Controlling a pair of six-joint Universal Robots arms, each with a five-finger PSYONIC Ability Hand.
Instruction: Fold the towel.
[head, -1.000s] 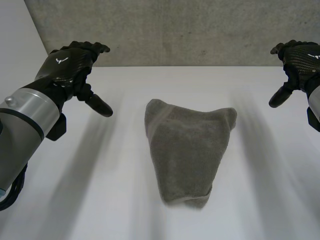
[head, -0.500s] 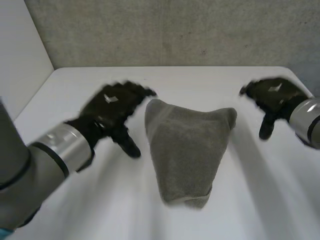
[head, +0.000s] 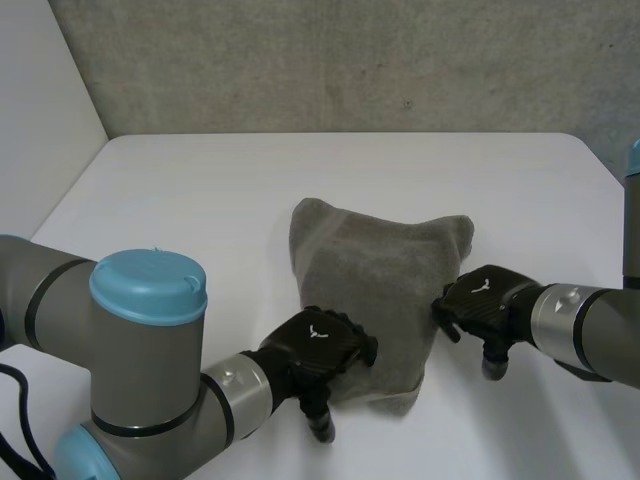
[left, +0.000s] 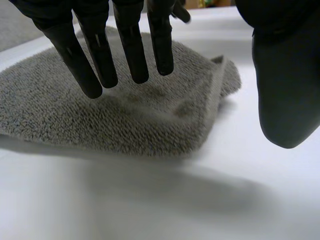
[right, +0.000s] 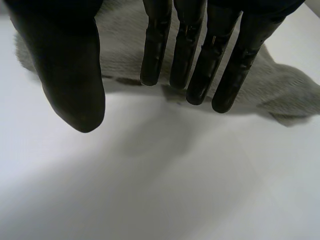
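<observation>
A: Where is the towel (head: 375, 300)?

B: It lies in the middle of the white table (head: 200, 190). It is grey and bunched into a rough wedge, wide at the far end with two corners and narrowing toward the near end.

A: And the left hand (head: 315, 345)?

B: It is low at the towel's left edge, close to the narrow near end. In its wrist view the fingers (left: 132, 55) are straight and spread above the terry cloth. The thumb (left: 285, 85) stands well apart from them, over bare table beside the towel's edge. Nothing is pinched.

A: Do the fingertips touch the cloth?

B: I cannot tell. They are very close above it.

A: And the right hand (head: 480, 300)?

B: It is at the towel's right edge, about midway along it. Its fingers (right: 185, 55) are straight, side by side, with their tips at the edge of the cloth. Its thumb (right: 70, 75) is held off to the side over bare table. That hand is also spread, with no cloth between thumb and fingers.

A: How do the two hands sit relative to each other?

B: They are on opposite sides of the towel, with the cloth between them.
</observation>
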